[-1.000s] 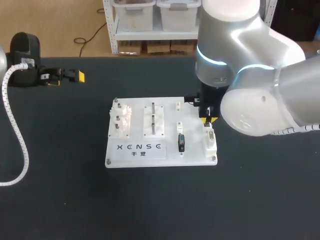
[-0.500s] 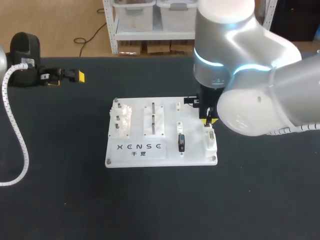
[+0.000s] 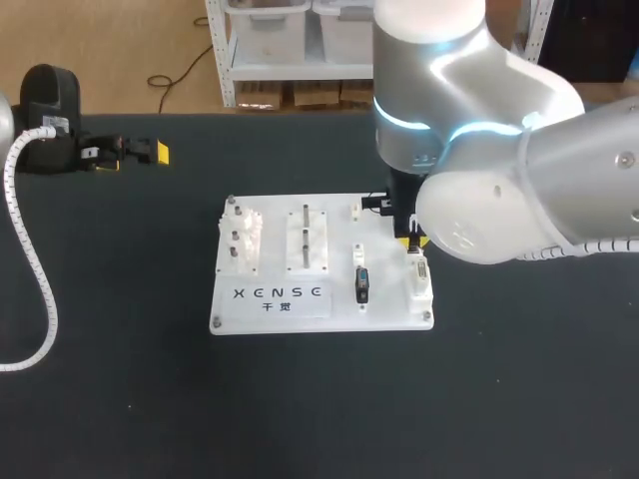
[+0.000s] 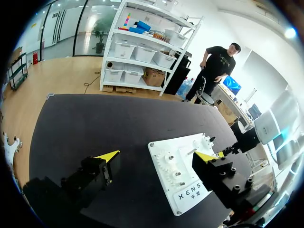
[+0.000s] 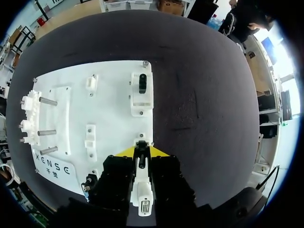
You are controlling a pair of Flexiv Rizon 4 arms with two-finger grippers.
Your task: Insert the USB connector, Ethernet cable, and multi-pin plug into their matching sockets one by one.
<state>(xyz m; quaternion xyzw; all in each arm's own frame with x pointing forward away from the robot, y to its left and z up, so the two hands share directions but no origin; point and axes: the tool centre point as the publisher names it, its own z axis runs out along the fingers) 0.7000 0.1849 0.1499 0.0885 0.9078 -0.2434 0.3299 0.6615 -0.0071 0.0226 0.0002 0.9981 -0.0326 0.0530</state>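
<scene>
Right pincer [image 5: 141, 153] clamps slim black plug [image 5: 143, 190] over board [image 5: 114, 90].

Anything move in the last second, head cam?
The right arm swung its upper links toward the view's left, and the right gripper edged slightly left over the board's right side. It holds a black plug. The board and the open left gripper did not move.

left hand [image 4: 158, 155] spread wide — right hand [image 5: 141, 153] pinched on a black plug [image 5: 144, 194].
</scene>
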